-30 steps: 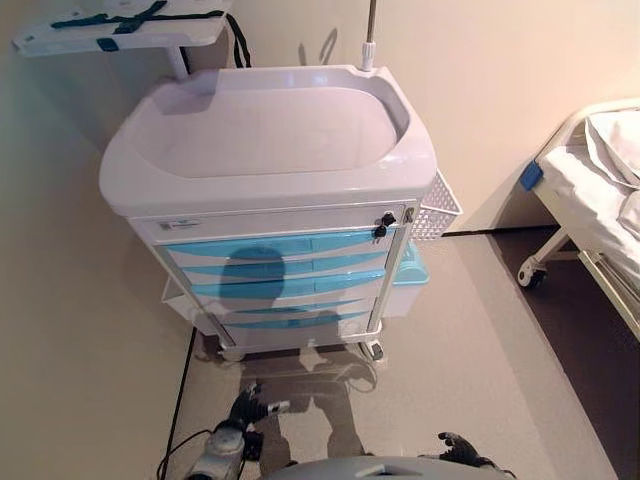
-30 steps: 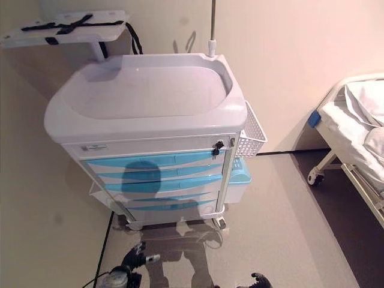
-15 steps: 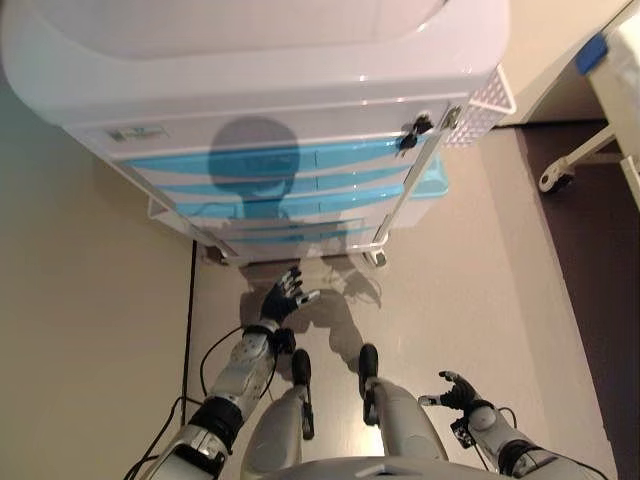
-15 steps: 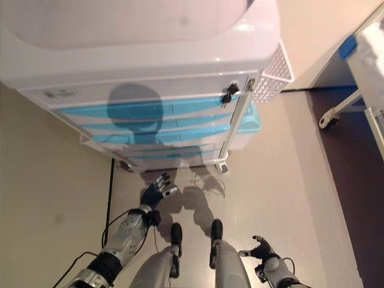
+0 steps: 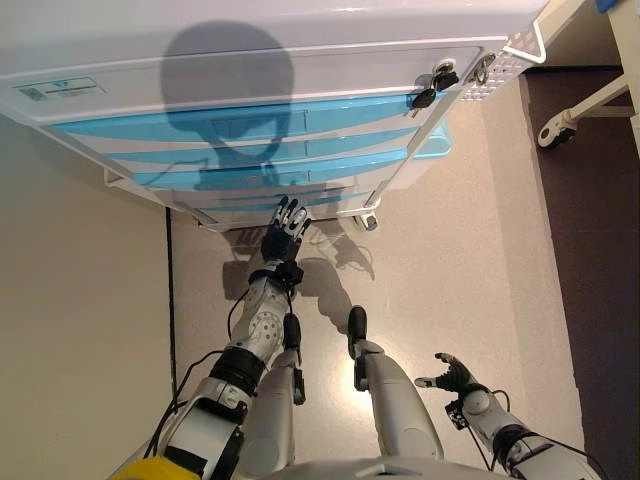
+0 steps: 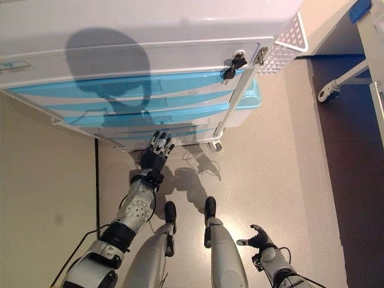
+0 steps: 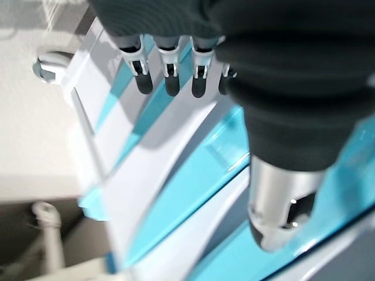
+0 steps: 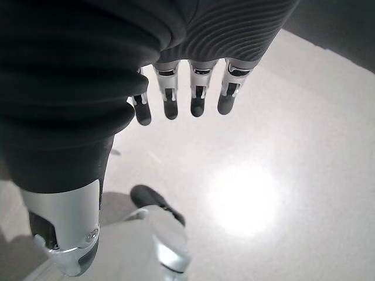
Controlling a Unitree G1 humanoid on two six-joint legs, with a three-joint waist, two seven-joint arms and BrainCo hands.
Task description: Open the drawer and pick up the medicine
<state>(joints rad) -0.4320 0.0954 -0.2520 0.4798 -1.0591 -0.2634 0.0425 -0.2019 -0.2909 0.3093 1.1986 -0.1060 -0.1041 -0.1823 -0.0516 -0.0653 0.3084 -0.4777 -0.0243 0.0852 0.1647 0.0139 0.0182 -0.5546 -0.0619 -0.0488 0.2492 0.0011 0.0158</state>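
Observation:
A white medical cart (image 5: 300,40) stands before me with several light blue drawers (image 5: 250,135), the third one down slightly open. No medicine shows in any view. My left hand (image 5: 283,228) is stretched forward, open, its fingertips (image 7: 168,82) close to the lowest drawer fronts (image 7: 176,175); I cannot tell whether they touch. My right hand (image 5: 455,375) hangs low at the right over the floor, open and holding nothing, its fingers (image 8: 196,96) straight.
Keys (image 5: 430,88) hang in a lock at the cart's upper right corner. A white wire basket (image 5: 512,62) and a light blue bin (image 5: 435,148) hang on its right side. A bed frame's caster (image 5: 548,132) stands further right. A wall runs along the left.
The view has tipped further down and closer to the cart. My left hand has reached forward and up to the lowest drawers. The right hand stays low.

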